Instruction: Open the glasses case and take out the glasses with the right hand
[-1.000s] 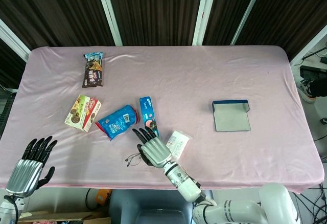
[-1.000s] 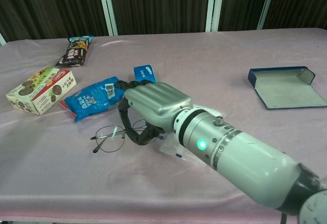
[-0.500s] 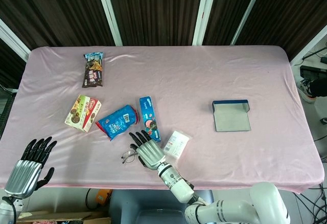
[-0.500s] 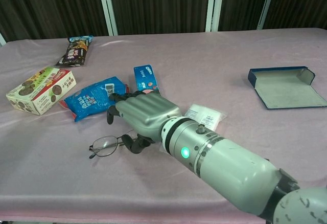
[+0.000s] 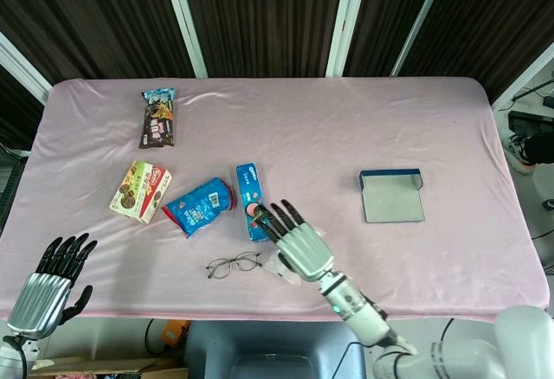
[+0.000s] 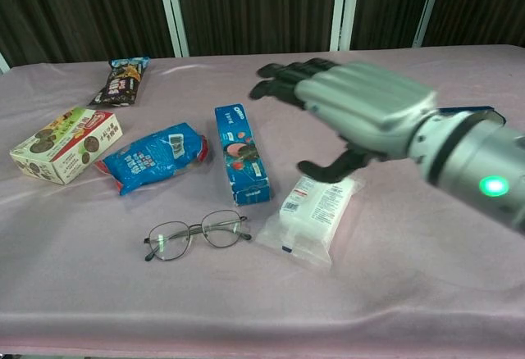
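both lenses of the glasses (image 6: 198,234) lie apart from the right hand's (image 6: 361,113) fingers (image 6: 283,79).

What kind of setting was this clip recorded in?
Probably a lab or demo booth, not a home: a table under a pink cloth, dark panelled walls behind, and cables on the floor at the side.

My head view looks steeply down from above the near table (image 5: 346,111) edge, taking in the whole pink top and dark curtains behind. My chest view sits low and close at that edge, facing across it. Both share the glasses (image 5: 235,265) (image 6: 198,234) and the snack packs beside them.
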Available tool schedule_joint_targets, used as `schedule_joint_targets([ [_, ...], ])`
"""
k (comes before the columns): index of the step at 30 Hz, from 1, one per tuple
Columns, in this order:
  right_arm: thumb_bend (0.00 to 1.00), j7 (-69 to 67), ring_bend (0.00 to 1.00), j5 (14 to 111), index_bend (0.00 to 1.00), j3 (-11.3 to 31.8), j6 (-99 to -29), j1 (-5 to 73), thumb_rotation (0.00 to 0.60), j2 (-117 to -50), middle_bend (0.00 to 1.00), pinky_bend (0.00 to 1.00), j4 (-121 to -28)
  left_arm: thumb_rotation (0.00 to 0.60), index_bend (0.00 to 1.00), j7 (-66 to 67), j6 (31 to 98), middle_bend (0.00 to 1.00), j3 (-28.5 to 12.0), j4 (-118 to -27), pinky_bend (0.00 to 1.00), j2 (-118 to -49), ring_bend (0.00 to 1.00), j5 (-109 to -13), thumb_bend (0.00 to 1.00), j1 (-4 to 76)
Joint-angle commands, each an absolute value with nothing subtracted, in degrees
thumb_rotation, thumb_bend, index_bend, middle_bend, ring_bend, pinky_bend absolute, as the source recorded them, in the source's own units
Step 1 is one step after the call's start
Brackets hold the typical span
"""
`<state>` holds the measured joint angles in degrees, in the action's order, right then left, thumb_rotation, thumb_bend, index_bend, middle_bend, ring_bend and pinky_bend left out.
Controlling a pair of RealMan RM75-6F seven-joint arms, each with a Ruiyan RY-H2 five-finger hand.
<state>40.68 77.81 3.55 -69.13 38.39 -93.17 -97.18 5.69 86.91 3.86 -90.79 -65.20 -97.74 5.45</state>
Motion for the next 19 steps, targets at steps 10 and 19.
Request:
schedule_joint_targets([
  [10, 0.48, 18.88, 0.00, 83.65, 0.10, -12.55, -92.40, 12.13, 0.600, -66.03, 0.00, 0.00, -95.89, 0.600, 0.00, 7.35, 87.40, 0.00, 3.34, -90.57, 0.00, -66.11, 0.00, -97.67, 0.40, 5.31],
  [19, 0.48, 11.03, 0.00, 84.95, 0.10, -8.77, -95.44, 8.56, 0.600, -66.92, 0.00, 0.00, -90.55, 0.600, 0.00, 7.66, 88.19, 0.00, 2.80, -90.10, 0.00, -66.90, 0.00, -97.55, 0.39, 5.14],
])
